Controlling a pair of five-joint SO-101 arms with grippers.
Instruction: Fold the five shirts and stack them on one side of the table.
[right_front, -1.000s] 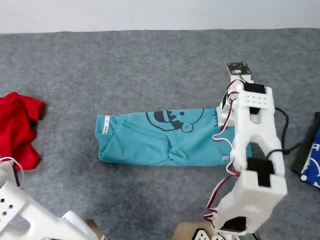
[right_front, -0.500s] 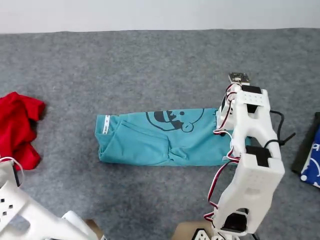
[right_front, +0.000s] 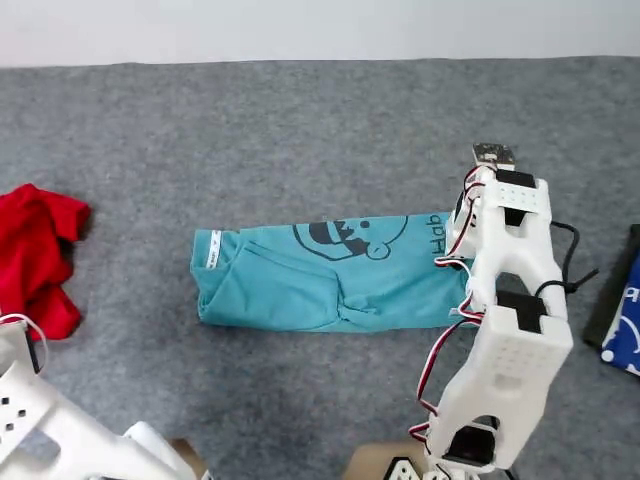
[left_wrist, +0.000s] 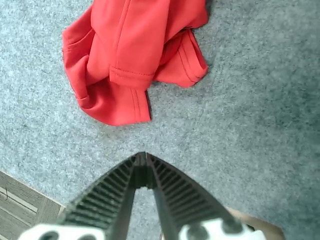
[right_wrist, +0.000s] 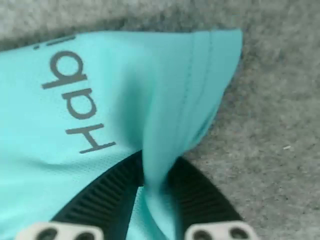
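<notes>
Grey felt tabletop (right_front: 300, 120) holds a teal shirt (right_front: 320, 275), hem pinched by the right gripper (right_wrist: 157, 167); the left gripper (left_wrist: 145, 162) hangs clenched empty near a red shirt (left_wrist: 135, 55).

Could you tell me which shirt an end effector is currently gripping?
The teal shirt, pinched by the right end effector; the red shirt lies crumpled, untouched.

Dark printed letters (right_wrist: 75, 102) stand on the teal shirt (right_wrist: 165, 75)
</notes>
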